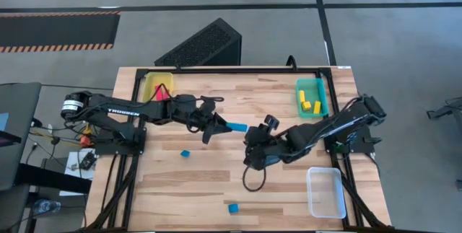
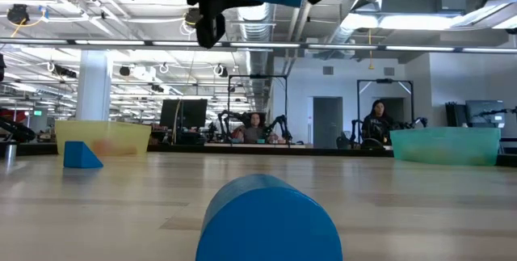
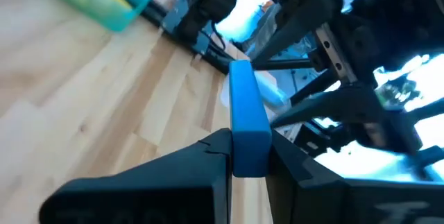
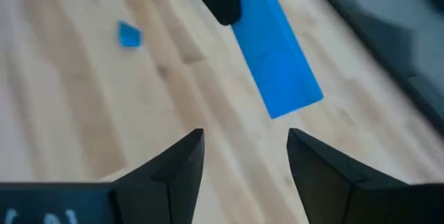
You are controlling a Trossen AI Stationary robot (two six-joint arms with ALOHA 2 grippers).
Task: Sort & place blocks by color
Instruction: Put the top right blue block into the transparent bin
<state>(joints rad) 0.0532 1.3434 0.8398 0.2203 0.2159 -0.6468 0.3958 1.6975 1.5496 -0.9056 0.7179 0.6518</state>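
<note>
Above the middle of the table (image 1: 216, 190), the left gripper (image 1: 219, 126) clamps one end of a blue bar (image 1: 237, 127); the right gripper (image 4: 243, 156) waits spread just beside its free end. Rigid, light and probably slick, it suits a flat-sided pinch.

A rounded blue block (image 2: 266, 219) looms close on the wooden bench (image 2: 388, 196); a small blue wedge-shaped block (image 2: 81, 155) sits before a translucent yellow tray (image 2: 103, 137).

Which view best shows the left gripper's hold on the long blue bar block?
Left wrist view: the long blue bar block sits clamped between the left gripper fingers. Right wrist shows the bar's free end above the open right gripper. High view shows it small; low view, only an edge.
</note>
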